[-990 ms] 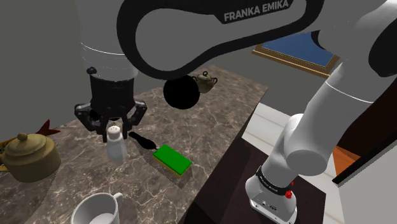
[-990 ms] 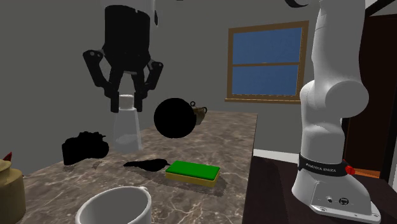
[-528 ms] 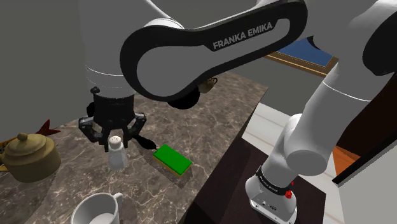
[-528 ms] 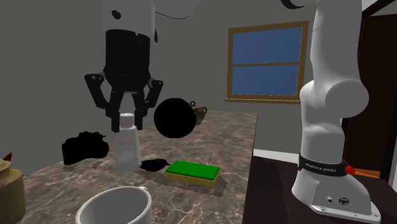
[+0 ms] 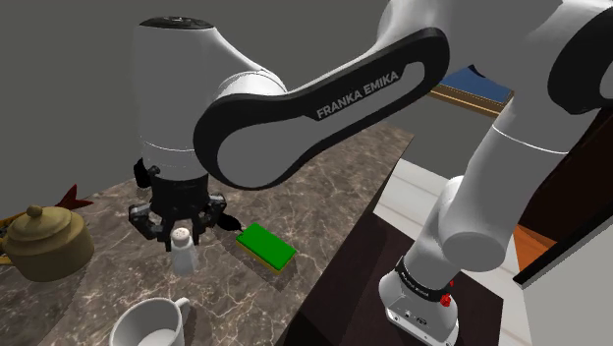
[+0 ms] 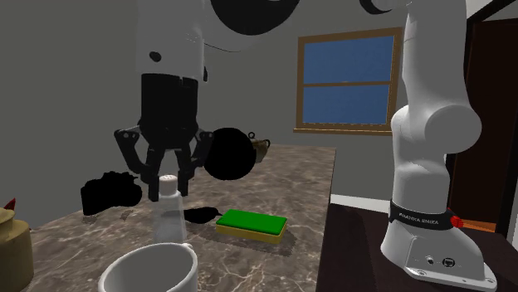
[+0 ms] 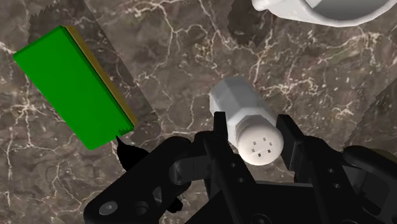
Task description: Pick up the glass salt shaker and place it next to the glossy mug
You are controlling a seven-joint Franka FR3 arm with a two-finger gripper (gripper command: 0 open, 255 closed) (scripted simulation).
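We see the shaker [image 5: 183, 253] upright over the dark marbled counter [image 5: 324, 187], with the gripper [image 5: 180, 236] clamped on its cap. In the wrist view the two black fingers [image 7: 219, 133] press against either side of the cap, and the gripper [image 7: 254, 137] sits straight above it. The shaker [image 7: 245, 118] has a pale grey-white body that widens toward the base. Its rounded white cap is pierced by a cluster of small holes. In the second exterior view the shaker [image 6: 167, 214] looks faintly translucent, with the gripper [image 6: 170, 187] closed around its top.

We cannot tell whether its base touches the counter [image 6: 307, 191], since the white mug [image 6: 166, 278] hides the foot. The shaker is near the mug [image 5: 138, 329], on the side away from the camera in both outside views. A green sponge [image 5: 265, 246] lies flat to the shoulder view's right of the shaker and apart from it. From the wrist we see the shaker between the sponge [image 7: 73, 86] and the mug [image 7: 318, 9]. A tan teapot [image 5: 44, 241] sits at the shoulder view's left edge.
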